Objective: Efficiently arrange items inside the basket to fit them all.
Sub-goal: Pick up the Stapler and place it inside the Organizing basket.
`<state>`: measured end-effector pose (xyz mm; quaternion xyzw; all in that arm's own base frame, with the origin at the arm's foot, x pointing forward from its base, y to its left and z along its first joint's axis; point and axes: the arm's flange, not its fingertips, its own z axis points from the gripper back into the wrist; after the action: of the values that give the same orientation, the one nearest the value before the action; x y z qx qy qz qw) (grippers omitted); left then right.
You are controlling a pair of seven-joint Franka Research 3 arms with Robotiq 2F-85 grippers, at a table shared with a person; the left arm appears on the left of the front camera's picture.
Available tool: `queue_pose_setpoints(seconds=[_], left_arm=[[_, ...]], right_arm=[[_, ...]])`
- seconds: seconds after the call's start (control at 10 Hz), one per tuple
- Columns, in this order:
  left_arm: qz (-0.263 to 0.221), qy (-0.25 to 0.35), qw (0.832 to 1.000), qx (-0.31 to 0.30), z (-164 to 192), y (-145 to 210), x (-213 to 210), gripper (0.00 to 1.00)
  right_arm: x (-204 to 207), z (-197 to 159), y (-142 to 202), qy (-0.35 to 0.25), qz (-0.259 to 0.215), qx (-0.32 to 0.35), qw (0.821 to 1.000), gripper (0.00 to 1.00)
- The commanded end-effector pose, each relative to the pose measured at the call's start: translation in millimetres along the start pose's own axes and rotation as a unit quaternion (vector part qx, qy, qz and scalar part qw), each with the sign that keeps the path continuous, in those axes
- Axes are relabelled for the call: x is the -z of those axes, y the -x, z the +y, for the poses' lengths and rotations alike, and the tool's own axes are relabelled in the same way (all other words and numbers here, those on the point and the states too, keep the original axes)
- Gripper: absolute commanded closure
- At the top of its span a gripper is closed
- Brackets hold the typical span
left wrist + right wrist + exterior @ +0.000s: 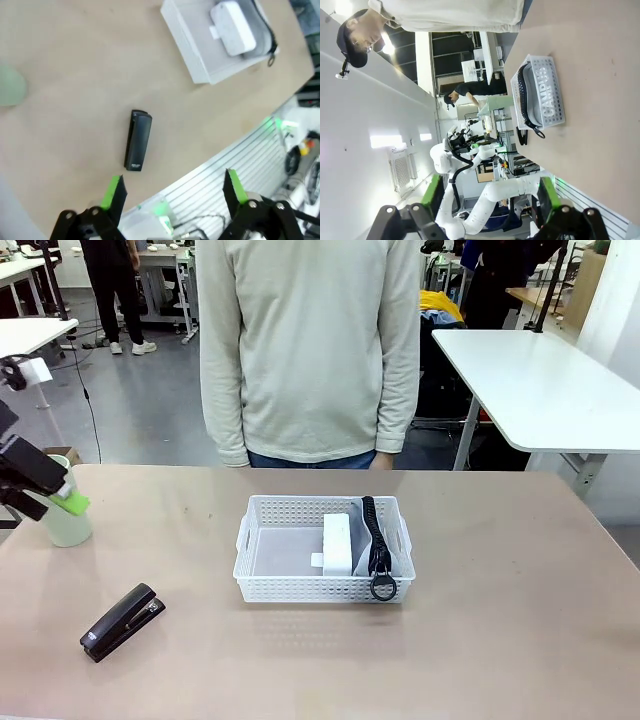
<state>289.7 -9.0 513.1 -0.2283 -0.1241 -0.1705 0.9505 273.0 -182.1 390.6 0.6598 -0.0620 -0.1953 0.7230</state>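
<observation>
The white perforated basket (pixel 262 562) sits mid-table. Inside it, toward its right end, a small white box (pixel 338 543) stands beside the grey pouch (pixel 361 552), whose black zipper and ring hang over the front rim. The black stapler (pixel 122 622) lies on the table at front left. The pale green cup (pixel 66 523) stands at the far left, partly behind my left gripper (pixel 48 488). My left gripper (pixel 172 190) is open above the table, with the stapler (pixel 137 140) beyond its fingers. My right gripper (pixel 490 196) is open and holds nothing, far from the "CAMPUS" basket (pixel 555 102) and the grey pouch (pixel 540 95).
A person in a pale sweater (pixel 305 350) stands at the table's far edge behind the basket. The basket's left half (pixel 285 552) is bare. Another white table (pixel 540 390) stands at back right.
</observation>
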Motion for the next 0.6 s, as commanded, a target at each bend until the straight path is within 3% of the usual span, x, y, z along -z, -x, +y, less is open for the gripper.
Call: queue_pose_setpoints(seconds=[0.0, 0.2, 0.3, 0.5], left_arm=[[-0.025, 0.003, 1.0, -0.017, -1, 5, -14, 0.0], [-0.014, 0.006, 1.0, -0.009, 2, 1, -9, 0.0], [0.039, 0.038, 0.998, -0.008, 0, 3, 9, 0.0], [0.088, -0.007, 0.996, -0.028, -18, 15, 43, 0.0]], right_arm=[[-1, 2, 1, -0.009, -0.001, -0.012, 1.0, 0.0], [-1, 2, 1, -0.009, -0.001, -0.012, 1.0, 0.0], [-1, 2, 1, -0.009, -0.001, -0.012, 1.0, 0.0], [-1, 2, 1, -0.009, -0.001, -0.012, 1.0, 0.0]])
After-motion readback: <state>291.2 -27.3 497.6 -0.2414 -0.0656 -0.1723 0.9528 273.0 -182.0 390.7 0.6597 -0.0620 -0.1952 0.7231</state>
